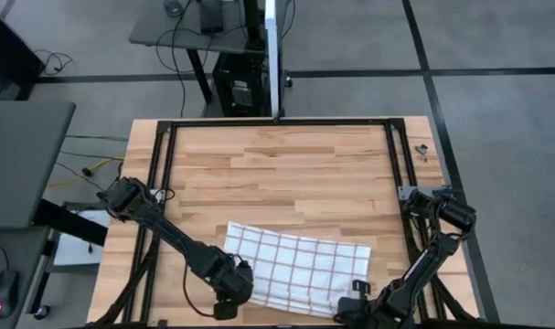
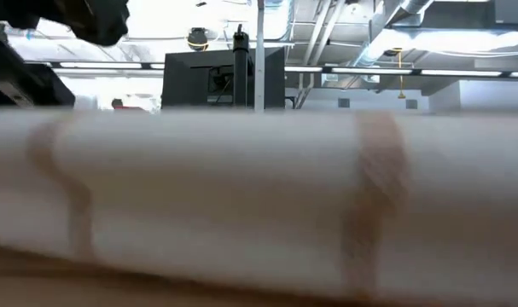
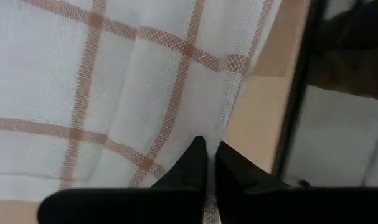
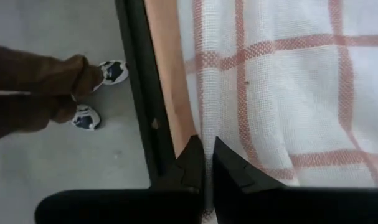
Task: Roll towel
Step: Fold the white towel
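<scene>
one towel, left gripper and right gripper each pinching its near edge

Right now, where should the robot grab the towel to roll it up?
By its near long edge, at the two end corners, coming from the table's front side. The towel lies flat and wide, so holding both ends should keep the roll even. The left gripper and right gripper are already pinched on that edge, one near each corner.
</scene>
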Controlling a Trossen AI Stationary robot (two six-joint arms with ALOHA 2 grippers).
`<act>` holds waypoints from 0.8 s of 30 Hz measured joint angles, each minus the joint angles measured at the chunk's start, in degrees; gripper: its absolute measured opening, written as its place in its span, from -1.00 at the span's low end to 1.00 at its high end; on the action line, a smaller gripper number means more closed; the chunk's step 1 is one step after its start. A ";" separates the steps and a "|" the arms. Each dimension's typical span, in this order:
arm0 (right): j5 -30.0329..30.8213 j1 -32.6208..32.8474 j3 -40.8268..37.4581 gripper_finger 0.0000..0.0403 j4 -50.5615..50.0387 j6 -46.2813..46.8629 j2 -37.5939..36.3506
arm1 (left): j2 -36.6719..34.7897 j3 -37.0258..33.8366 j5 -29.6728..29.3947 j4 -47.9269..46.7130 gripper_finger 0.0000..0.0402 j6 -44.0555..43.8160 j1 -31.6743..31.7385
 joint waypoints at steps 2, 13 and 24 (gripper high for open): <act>-0.85 -0.11 0.00 -1.00 -0.13 -0.03 -0.75 | -0.90 0.00 1.29 -0.18 -1.00 1.44 1.35; -5.52 -2.28 -11.16 -1.00 14.57 4.21 -10.39 | -1.67 -0.22 5.89 -3.43 -1.00 13.34 7.79; -6.38 -5.01 -30.48 -1.00 27.92 10.76 -24.32 | -1.56 -0.22 5.14 -5.52 -1.00 23.54 13.07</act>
